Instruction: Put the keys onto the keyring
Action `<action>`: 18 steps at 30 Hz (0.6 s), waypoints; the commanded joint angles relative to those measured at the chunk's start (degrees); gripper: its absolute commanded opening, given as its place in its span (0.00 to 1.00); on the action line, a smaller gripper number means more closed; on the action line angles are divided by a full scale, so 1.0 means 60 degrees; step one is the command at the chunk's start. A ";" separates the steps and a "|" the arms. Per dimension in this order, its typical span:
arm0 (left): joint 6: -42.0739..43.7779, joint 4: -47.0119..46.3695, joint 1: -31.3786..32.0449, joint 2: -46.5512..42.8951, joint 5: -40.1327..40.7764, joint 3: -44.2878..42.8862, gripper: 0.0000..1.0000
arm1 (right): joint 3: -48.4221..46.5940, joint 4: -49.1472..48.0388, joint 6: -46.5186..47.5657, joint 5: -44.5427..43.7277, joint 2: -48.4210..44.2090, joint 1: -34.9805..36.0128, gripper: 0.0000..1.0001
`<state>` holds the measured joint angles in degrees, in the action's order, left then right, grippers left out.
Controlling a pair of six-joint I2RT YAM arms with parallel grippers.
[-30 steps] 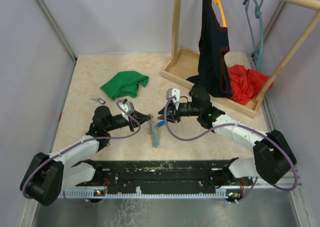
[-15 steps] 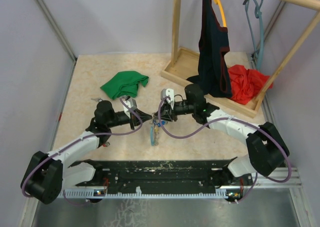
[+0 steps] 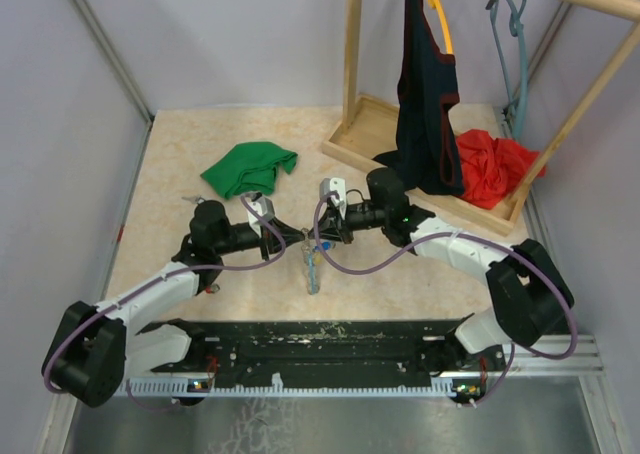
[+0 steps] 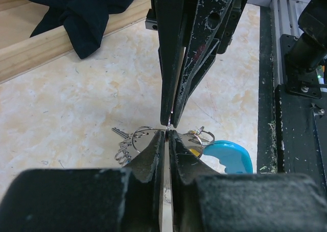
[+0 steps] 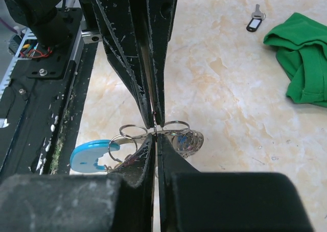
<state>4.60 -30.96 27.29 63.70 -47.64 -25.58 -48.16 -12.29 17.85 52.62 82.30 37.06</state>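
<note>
We have both pincers meeting tip to tip well above the bench. The left pincer (image 4: 167, 133) pinches a sliver of the keyring (image 4: 139, 138). The right pincer (image 5: 155, 136) is pressed together against the same spot. The keys (image 5: 188, 141) sit bunched just below the tips. We judge we are prying the ring apart. Next it needs a steady, non-slipping pull, then the loose key (image 5: 254, 21), well beyond the tips.

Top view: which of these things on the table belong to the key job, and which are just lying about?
In the job: keyring, keys on it, probably the loose key, left claw and right claw, both pinching the keyring.
Lying about: green cloth, wooden rack, dark garment, red cloth.
</note>
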 commanded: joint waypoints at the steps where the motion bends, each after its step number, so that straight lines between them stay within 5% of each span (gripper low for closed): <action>1: 0.0084 -0.0172 0.0096 0.0017 -0.0143 -0.0248 0.15 | -0.0412 -0.0842 -0.0234 0.0488 0.0067 0.0093 0.00; 8: 0.0149 -0.0122 0.0132 0.0176 -0.0003 -0.0219 0.20 | -0.0326 -0.1304 -0.0589 0.0685 0.0040 0.0104 0.00; 12: 0.0204 -0.0113 0.0137 0.0140 0.0109 -0.0170 0.01 | -0.0299 -0.1332 -0.0681 0.0692 0.0041 0.0112 0.00; 16: 0.0281 -0.0025 0.0140 -0.0094 0.0588 -0.0066 0.00 | -0.0259 -0.1101 -0.0663 0.0293 -0.0078 0.0093 0.01; 18: 0.0362 0.0136 0.0140 -0.0232 0.0969 -0.0033 0.00 | -0.0215 -0.0758 -0.0647 -0.0322 -0.0205 0.0055 0.11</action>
<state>5.13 -30.89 27.79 64.05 -46.17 -25.58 -48.14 -14.96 14.66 53.15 82.98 37.10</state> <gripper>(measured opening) 0.013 0.042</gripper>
